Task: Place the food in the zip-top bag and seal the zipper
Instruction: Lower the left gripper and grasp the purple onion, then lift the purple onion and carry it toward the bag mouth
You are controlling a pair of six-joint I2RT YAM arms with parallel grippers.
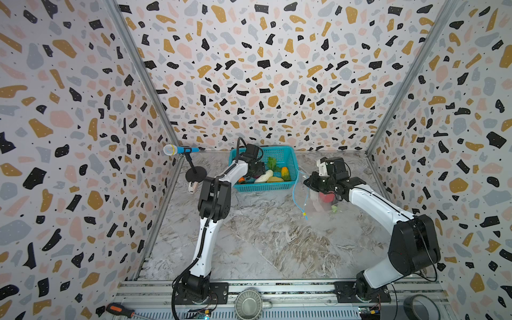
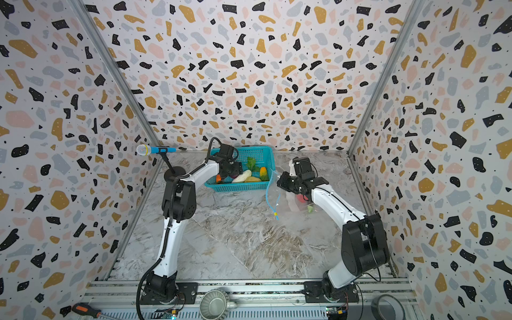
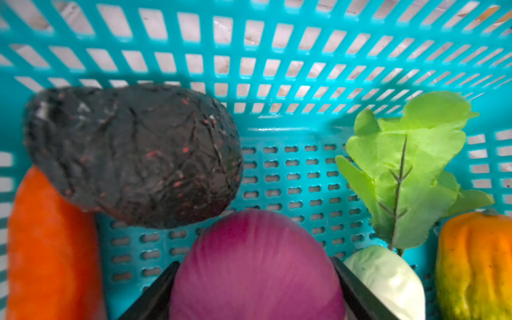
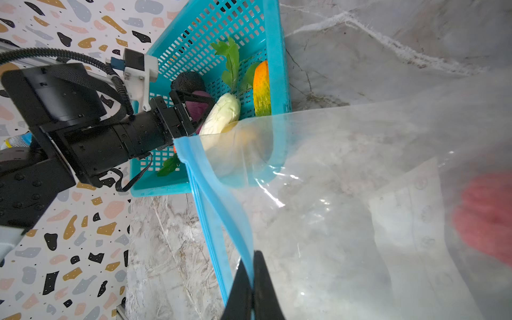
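Observation:
My left gripper reaches into the teal basket. It is open, one finger on each side of the purple onion, which rests on the basket floor. Around the onion lie a carrot, a dark avocado, a white radish and green leaves. My right gripper is shut on the blue zipper, lifting one lip of the clear zip-top bag beside the basket. A red pepper lies inside the bag. The yellow slider hangs at the strip's near end.
A ridged orange-yellow vegetable and a yellow potato also lie in the basket. A microphone on a stand sits at the back left. A screwdriver, a metal mould and a tape roll lie on the front rail.

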